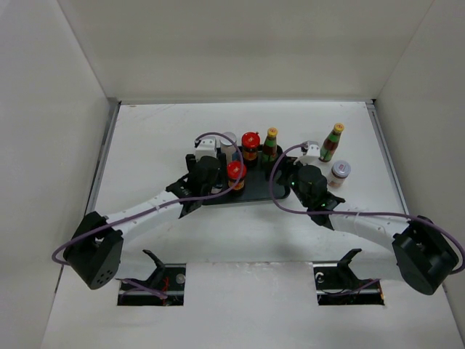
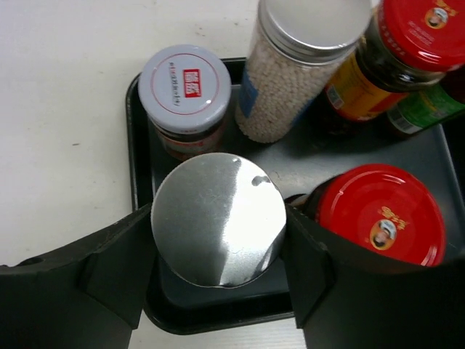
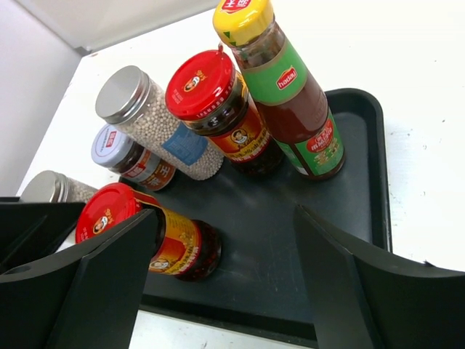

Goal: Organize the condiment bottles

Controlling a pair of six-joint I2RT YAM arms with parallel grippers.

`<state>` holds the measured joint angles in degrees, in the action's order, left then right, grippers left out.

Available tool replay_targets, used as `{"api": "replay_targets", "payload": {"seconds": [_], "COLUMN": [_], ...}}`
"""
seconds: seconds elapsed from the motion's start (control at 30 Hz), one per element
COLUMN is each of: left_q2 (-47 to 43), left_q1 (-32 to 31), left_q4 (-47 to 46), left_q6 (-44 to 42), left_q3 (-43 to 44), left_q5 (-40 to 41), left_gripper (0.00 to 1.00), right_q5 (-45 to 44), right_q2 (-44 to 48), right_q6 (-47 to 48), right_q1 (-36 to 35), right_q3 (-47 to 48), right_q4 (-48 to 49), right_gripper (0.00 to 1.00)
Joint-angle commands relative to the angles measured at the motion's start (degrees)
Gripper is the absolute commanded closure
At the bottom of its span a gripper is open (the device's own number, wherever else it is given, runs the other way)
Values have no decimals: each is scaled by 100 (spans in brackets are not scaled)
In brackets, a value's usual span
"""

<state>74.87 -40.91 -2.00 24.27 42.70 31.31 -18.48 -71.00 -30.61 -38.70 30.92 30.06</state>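
A black tray holds several condiment bottles. My left gripper is opening around a silver-capped shaker that stands in the tray's front left corner. Behind the shaker are a pale-lidded jar, a second shaker and a red-lidded jar. Another red-lidded jar stands right of the first shaker. My right gripper is open and empty above the tray's right part, near a green yellow-capped bottle.
Outside the tray, right of it, stand a second green bottle and a pale-lidded jar on the white table. White walls enclose the table on the left, back and right. Purple cables loop above both wrists.
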Motion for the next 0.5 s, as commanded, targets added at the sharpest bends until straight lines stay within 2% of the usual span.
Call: {"api": "replay_targets", "payload": {"seconds": [0.0, 0.13, 0.27, 0.3, 0.37, 0.47], "left_q2": [-227, -376, -517, -604, -754, -1289], "left_q1": [-106, -80, -18, -9, 17, 122], "left_q4": [-91, -116, -125, -195, -432, -959], "left_q6": [122, 95, -10, 25, 60, 192], "left_q3": [-34, -113, -60, -95, -217, -638], "left_q5": [-64, -55, -46, -37, 50, 314], "left_gripper": [32, 17, 10, 8, 8, 9], "right_q5": [-138, -138, -112, -121, -138, -121], "right_q2": [-36, -46, 104, 165, 314, 394], "right_q6": [64, 99, 108, 125, 134, 64], "right_q1": [-2, -10, 42, 60, 60, 147], "right_q3": [116, 160, 195, 222, 309, 511], "right_q4": [210, 158, 96, 35, -149, -352], "right_gripper": [16, 14, 17, 21, 34, 61]}}
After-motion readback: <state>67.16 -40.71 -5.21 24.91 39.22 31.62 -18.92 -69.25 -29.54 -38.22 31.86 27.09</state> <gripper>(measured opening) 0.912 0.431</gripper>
